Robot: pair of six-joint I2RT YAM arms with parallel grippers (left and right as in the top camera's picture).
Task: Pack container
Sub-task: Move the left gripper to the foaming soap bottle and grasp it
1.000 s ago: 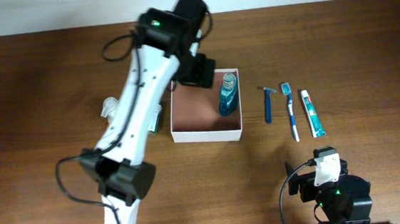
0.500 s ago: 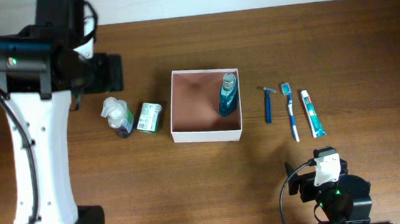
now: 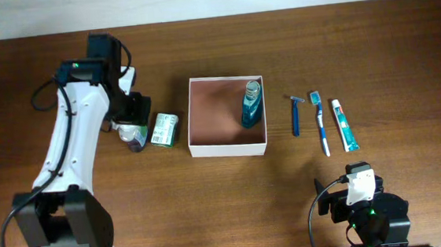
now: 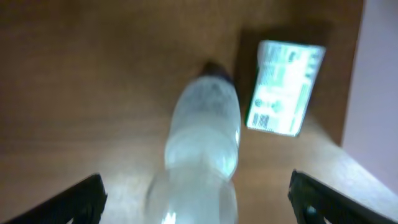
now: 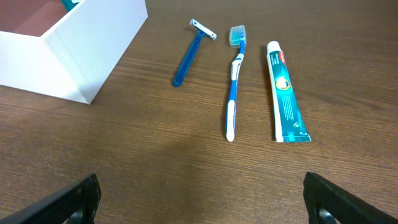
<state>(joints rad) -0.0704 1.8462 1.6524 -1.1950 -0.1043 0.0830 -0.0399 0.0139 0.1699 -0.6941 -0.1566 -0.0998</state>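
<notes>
Wooden table (image 3: 356, 42): container (image 3: 229, 148) lies near left hand (image 3: 130, 124), carton (image 3: 163, 130) between.

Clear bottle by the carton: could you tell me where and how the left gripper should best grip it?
Probably across the clear bottle, mid-body, from straight above: it seems to stand upright, its rounded top centred in the open left gripper.

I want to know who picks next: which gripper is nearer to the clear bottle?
Left. The left gripper hovers open directly over the clear bottle; the right gripper rests far away, beyond the container.
</notes>
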